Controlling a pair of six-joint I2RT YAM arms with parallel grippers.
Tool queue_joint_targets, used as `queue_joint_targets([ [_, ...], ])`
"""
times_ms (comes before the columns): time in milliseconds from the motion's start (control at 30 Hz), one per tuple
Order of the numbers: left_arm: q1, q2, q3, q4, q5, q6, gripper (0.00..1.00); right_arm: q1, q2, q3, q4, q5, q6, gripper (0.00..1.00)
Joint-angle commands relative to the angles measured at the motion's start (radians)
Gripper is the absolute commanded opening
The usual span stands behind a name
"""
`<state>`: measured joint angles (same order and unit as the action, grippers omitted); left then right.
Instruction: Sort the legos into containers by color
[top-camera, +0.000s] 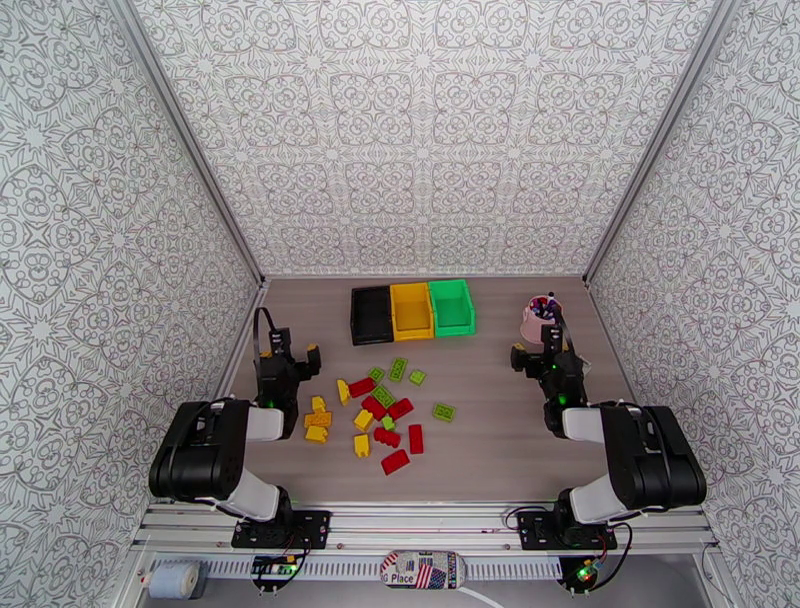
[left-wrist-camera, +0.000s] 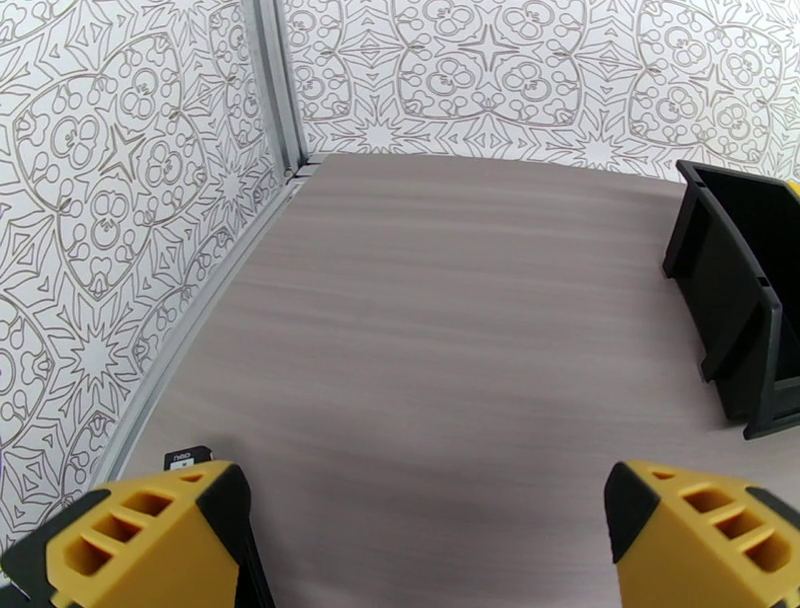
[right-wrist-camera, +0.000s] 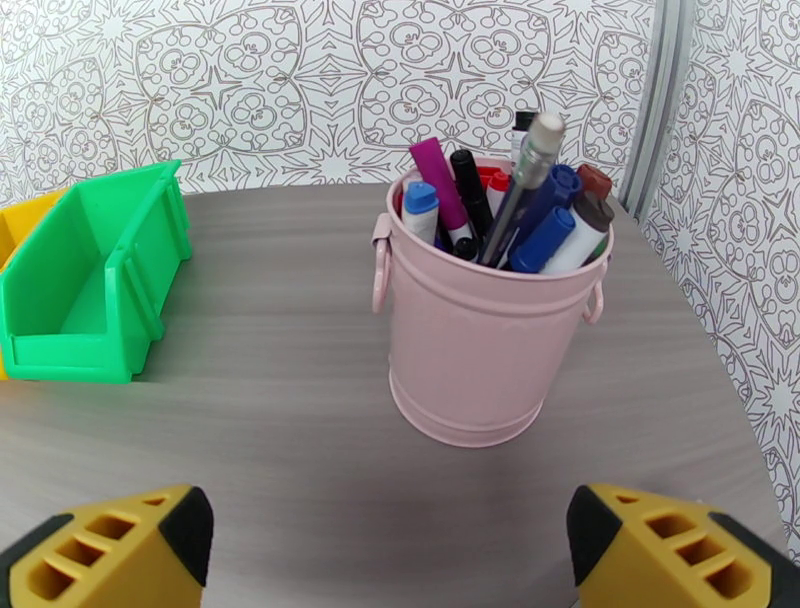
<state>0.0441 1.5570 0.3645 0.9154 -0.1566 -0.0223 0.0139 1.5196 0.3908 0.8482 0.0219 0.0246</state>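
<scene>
- Two grippers, each with yellow-and-black fingers spread wide and nothing between them. In the top view the left gripper (top-camera: 290, 352) sits at centre left and the right gripper (top-camera: 540, 352) at centre right.
- In the left wrist view, bare tabletop lies between the open fingers, and the black rectangular plastic bin (left-wrist-camera: 735, 300) stands at the right edge of the frame.
- In the right wrist view, a pink bucket-shaped cup (right-wrist-camera: 480, 340) stuffed with markers and pens (right-wrist-camera: 545, 240) stands just ahead of the fingers at mid-frame. The green rectangular plastic bin (right-wrist-camera: 90, 280) is at the left edge, with a sliver of the yellow rectangular plastic bin (right-wrist-camera: 15, 225) beyond it.
- From above, the three bins stand side by side in a row at the centre of the frame, black, yellow, green from left to right, and all look empty.
- The small studded plastic legos (top-camera: 375, 405), in red, yellow and light green, lie scattered on the table below the bins. They are closer to the left gripper, and none is in a bin.
- The grey-brown wood-grain tabletop (top-camera: 500, 450) is matte and flat.
- White wall panels (top-camera: 400, 130) with a grey ornamental pattern close in three sides, joined by aluminium posts (top-camera: 190, 140).
- An aluminium rail (top-camera: 430, 530) along the bottom of the frame carries both arm bases.
</scene>
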Motion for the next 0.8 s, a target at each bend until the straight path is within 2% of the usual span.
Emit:
queue_joint_targets([
  [0,0.008,-0.014,0.017,-0.018,0.022,0.006,0.99,0.008,-0.004,0.003,0.002,0.018,-0.015,0.99],
  [267,0.02,-0.018,0.016,-0.024,0.051,-0.001,0.99,0.008,-0.005,0.002,0.004,0.02,-0.009,0.99],
  [333,0.028,-0.045,0.028,-0.067,0.044,-0.01,1.0,0.006,-0.052,0.025,-0.062,0.111,0.034,0.99],
  [467,0.026,-0.202,0.162,-0.471,-0.04,-0.054,0.99,-0.006,-0.205,0.15,-0.436,0.196,0.106,0.99],
  [600,0.0,-0.32,0.344,-0.872,-0.074,-0.128,0.99,-0.006,-0.291,0.349,-0.917,0.252,0.231,0.99],
  [700,-0.022,-0.396,0.447,-1.086,-0.044,-0.234,0.99,-0.008,-0.276,0.546,-1.325,0.179,0.286,0.99],
  [767,-0.012,-0.43,0.509,-1.229,0.003,-0.329,0.99,-0.01,-0.253,0.624,-1.499,0.084,0.331,0.99],
])
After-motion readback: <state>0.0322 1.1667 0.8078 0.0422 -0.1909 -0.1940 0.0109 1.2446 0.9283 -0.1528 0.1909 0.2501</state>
